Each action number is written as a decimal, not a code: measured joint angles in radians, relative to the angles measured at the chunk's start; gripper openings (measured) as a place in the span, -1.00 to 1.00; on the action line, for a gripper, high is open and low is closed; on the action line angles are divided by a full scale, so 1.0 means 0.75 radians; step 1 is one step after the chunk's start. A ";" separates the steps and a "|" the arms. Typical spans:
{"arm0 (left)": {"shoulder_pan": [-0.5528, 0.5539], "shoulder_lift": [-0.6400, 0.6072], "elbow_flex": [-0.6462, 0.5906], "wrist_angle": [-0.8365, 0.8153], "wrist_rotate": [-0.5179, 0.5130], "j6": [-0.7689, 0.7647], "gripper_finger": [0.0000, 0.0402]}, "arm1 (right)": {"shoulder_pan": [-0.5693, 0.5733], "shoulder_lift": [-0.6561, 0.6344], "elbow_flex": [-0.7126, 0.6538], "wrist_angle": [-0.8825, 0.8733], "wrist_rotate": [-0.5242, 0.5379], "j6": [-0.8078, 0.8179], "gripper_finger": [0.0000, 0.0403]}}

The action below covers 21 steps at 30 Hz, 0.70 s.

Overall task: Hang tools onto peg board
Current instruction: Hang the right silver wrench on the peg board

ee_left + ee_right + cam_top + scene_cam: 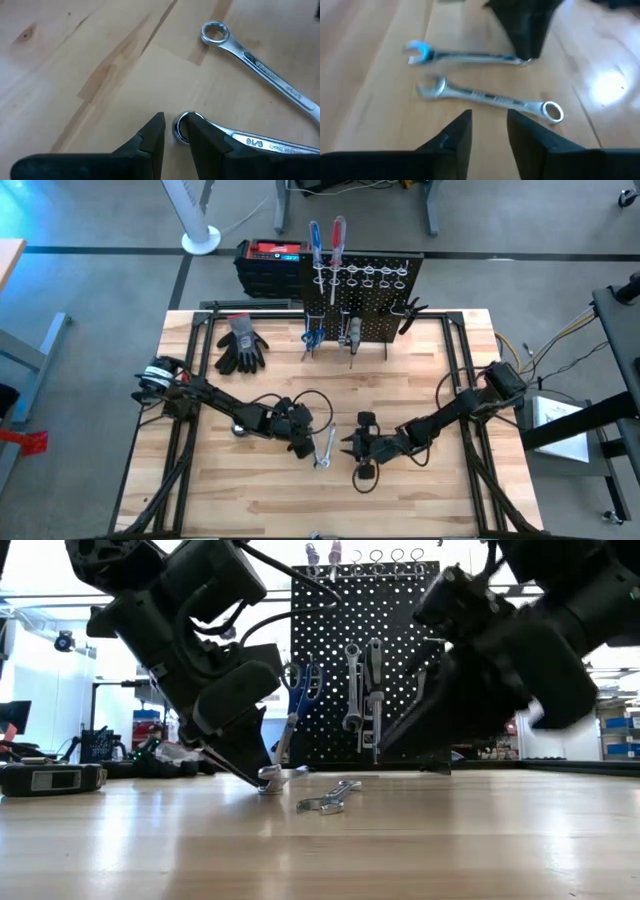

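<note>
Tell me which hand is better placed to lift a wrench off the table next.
Left. The left hand is already at the ring end of one wrench on the table. The right hand hovers short of the other wrench, fingers apart, holding nothing.

two wrenches between arms, bare tabletop around

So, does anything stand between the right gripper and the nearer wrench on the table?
Nothing visible: only bare table lies between the right gripper and the nearer wrench. The left gripper is at the farther wrench beyond it.
</note>
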<state>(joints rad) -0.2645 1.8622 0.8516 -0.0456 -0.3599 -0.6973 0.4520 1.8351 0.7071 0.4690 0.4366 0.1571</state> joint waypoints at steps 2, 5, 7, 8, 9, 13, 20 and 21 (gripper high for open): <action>0.001 0.001 -0.001 0.000 -0.001 -0.032 -0.63 | 0.003 0.037 0.000 0.046 0.000 -0.107 -0.28; 0.003 0.001 -0.002 0.000 -0.001 -0.084 -0.63 | 0.003 0.080 0.022 0.124 0.005 -0.239 -0.10; 0.003 0.001 -0.004 0.001 -0.001 -0.114 -0.63 | 0.002 0.107 0.060 0.121 0.014 -0.313 0.01; 0.003 0.001 -0.005 0.001 -0.001 -0.126 -0.63 | 0.002 0.122 0.082 0.120 0.014 -0.351 0.05; 0.003 0.001 -0.005 0.002 -0.001 -0.136 -0.63 | 0.002 0.138 0.103 0.119 0.014 -0.394 0.10; 0.004 0.001 -0.007 0.003 -0.001 -0.170 -0.63 | 0.003 0.214 0.191 0.084 0.013 -0.500 0.19; 0.009 0.001 -0.009 0.011 0.001 -0.176 -0.63 | 0.005 0.323 0.356 -0.038 -0.013 -0.610 0.13; 0.009 0.001 -0.009 0.012 0.001 -0.177 -0.63 | 0.006 0.330 0.375 -0.052 -0.014 -0.626 0.11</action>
<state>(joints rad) -0.2574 1.8629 0.8448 -0.0364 -0.3592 -0.8299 0.4563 2.0828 0.9885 0.4301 0.4263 -0.3121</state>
